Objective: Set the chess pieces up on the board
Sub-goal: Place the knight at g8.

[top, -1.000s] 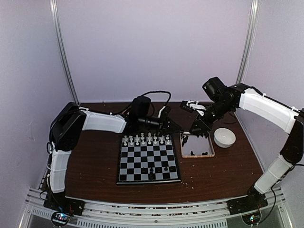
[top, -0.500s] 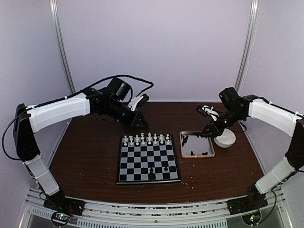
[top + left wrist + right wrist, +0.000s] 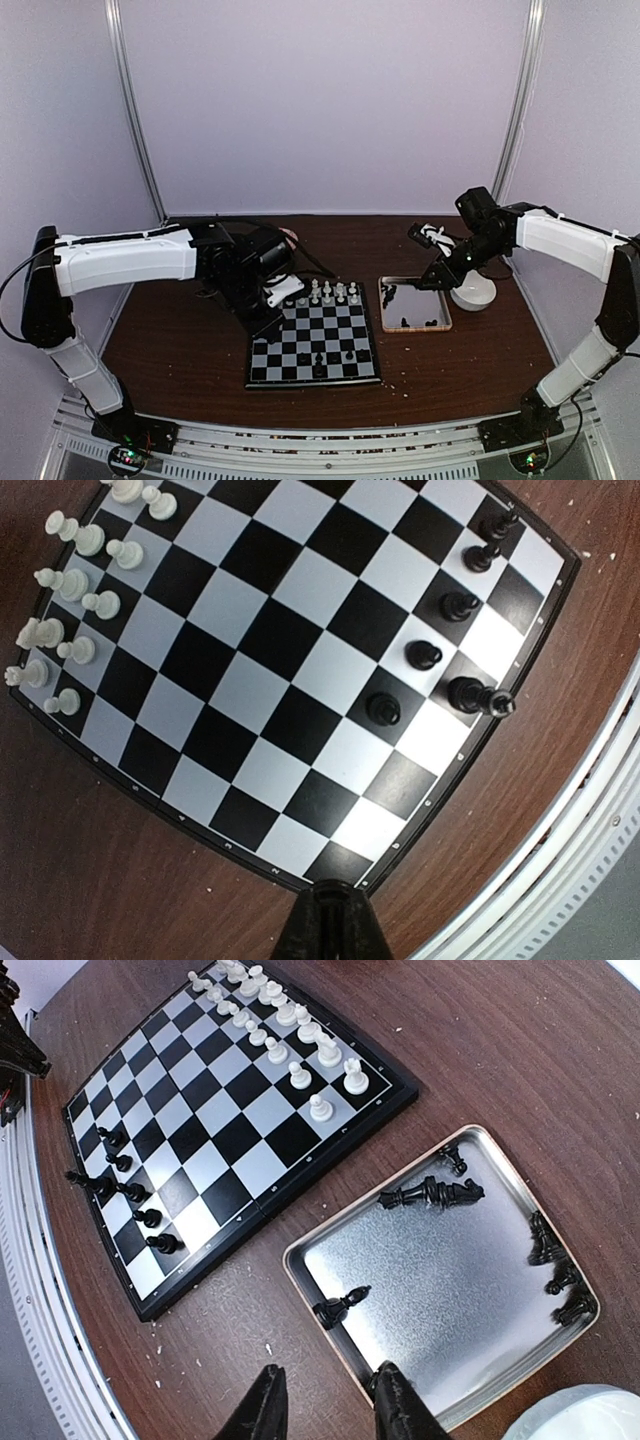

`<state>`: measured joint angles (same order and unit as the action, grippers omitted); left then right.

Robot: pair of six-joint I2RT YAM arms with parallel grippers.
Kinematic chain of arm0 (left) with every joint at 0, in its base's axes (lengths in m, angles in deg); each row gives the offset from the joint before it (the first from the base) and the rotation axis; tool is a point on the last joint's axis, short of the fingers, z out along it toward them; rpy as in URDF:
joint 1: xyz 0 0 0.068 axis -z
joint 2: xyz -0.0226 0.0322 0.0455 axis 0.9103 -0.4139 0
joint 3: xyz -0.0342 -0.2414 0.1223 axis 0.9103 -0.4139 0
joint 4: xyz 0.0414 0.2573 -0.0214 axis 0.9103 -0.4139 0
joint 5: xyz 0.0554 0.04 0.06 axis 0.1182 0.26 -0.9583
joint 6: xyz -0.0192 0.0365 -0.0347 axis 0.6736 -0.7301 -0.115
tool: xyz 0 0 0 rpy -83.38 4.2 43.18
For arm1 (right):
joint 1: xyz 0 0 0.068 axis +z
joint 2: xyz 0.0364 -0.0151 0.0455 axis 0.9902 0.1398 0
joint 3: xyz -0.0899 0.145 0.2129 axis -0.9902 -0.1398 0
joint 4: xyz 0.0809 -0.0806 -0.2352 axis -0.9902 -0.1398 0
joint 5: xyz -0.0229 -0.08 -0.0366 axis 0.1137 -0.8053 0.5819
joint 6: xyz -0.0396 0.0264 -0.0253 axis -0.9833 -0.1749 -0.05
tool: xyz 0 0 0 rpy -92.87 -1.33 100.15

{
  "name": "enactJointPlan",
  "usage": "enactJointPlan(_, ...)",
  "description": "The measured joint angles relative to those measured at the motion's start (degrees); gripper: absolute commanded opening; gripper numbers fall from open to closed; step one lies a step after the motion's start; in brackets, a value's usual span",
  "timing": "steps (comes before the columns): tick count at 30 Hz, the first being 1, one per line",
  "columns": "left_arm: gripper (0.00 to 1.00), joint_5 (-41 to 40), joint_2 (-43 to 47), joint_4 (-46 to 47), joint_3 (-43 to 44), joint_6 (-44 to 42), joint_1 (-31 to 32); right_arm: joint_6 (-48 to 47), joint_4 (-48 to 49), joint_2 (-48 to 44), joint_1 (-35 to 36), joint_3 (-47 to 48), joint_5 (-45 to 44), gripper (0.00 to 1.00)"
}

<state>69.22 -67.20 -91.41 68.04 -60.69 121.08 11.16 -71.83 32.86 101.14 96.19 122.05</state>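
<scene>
Lab test cell, plain white walls (image 3: 330,100)

Far-left corner of board (image 3: 330,345) hidden under left arm (image 3: 130,262); white bowl (image 3: 585,1415) cropped by right-wrist view's edge.

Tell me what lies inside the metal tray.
Only black chess pieces lie in the metal tray, some toppled. A finger of the right gripper hides part of its near rim.

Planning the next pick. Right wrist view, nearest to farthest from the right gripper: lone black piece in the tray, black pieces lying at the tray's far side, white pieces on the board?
From the right gripper:
1. Lone black piece, near side of the tray.
2. Lying black pieces, tray's far side.
3. White pieces, far edge of the board.
</scene>
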Motion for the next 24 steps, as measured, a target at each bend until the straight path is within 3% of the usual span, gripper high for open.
enactJointPlan(24,0.00,3.8,-8.0,3.8,-5.4,-1.4,3.3,-1.3,-0.4,1.0,0.0,0.0,0.0,0.31)
